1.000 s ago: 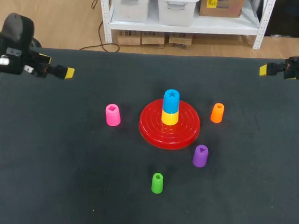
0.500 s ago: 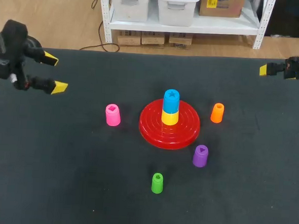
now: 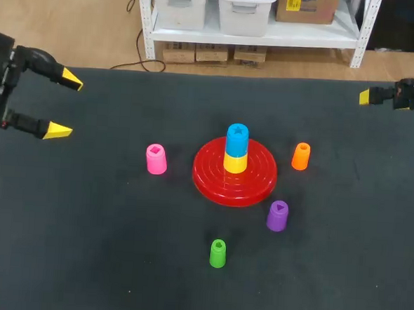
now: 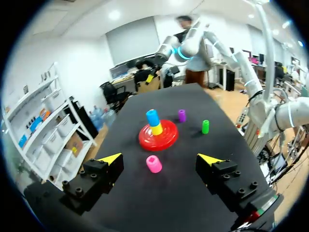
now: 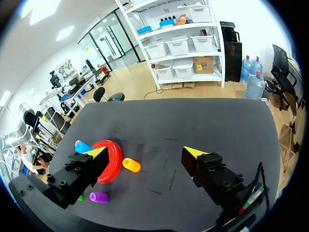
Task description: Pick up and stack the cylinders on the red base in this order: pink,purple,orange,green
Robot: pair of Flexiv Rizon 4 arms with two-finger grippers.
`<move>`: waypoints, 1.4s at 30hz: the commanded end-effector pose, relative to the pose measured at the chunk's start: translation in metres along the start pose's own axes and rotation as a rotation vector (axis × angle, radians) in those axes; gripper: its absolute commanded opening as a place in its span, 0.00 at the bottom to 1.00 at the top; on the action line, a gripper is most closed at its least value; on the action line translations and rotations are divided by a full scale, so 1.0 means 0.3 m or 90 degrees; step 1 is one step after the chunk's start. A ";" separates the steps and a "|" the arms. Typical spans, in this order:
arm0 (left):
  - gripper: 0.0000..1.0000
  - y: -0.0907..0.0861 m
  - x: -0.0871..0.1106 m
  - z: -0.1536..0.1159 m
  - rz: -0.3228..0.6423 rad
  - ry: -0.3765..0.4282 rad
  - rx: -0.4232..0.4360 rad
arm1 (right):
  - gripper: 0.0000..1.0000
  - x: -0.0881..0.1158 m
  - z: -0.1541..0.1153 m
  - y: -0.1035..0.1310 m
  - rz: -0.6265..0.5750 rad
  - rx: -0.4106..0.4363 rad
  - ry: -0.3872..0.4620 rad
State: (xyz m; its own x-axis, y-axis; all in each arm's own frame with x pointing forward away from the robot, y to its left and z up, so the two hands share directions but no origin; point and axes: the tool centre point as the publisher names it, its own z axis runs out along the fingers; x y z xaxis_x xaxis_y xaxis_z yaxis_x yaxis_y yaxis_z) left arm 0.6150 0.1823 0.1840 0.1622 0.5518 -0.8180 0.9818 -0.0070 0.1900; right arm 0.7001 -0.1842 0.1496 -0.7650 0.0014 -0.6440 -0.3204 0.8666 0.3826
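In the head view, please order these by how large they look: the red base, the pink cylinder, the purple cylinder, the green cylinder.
1. red base
2. pink cylinder and purple cylinder: they look about alike
3. green cylinder, the smallest

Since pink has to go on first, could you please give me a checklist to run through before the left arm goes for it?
1. Left gripper open and empty: ok.
2. Pink cylinder upright, standing alone on the table beside the red base: ok.
3. Nothing between left gripper and pink cylinder: ok.
4. Landing spot free: ok, the blue cylinder tops the yellow cylinder on the base, with nothing on it.
5. Right gripper open, off at the table's edge: ok.
6. Purple cylinder, orange cylinder and green cylinder upright, off the base: ok.
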 end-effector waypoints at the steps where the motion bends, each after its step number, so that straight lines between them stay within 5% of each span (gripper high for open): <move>1: 1.00 0.036 0.028 0.011 -0.075 0.054 0.049 | 1.00 0.000 -0.002 0.000 0.000 0.000 0.001; 5: 1.00 0.028 0.023 0.003 -0.126 0.106 0.015 | 1.00 0.000 -0.002 0.000 0.000 0.000 0.001; 14: 1.00 -0.012 0.039 0.013 -0.179 0.079 0.053 | 1.00 0.000 -0.002 0.000 0.000 0.000 0.001; 27: 1.00 -0.024 0.080 -0.001 -0.136 0.115 0.065 | 1.00 0.000 -0.002 0.000 0.000 0.000 0.001; 42: 1.00 -0.021 0.095 -0.005 -0.139 0.141 0.019 | 1.00 0.000 -0.002 0.000 0.000 0.000 0.001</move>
State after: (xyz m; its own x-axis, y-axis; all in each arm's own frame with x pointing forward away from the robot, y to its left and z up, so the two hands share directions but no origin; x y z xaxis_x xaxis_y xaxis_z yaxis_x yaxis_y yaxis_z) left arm 0.6197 0.2012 0.1599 -0.0758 0.7103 -0.6998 0.9953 0.0966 -0.0098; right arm 0.7001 -0.1841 0.1496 -0.7650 0.0012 -0.6441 -0.3208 0.8664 0.3826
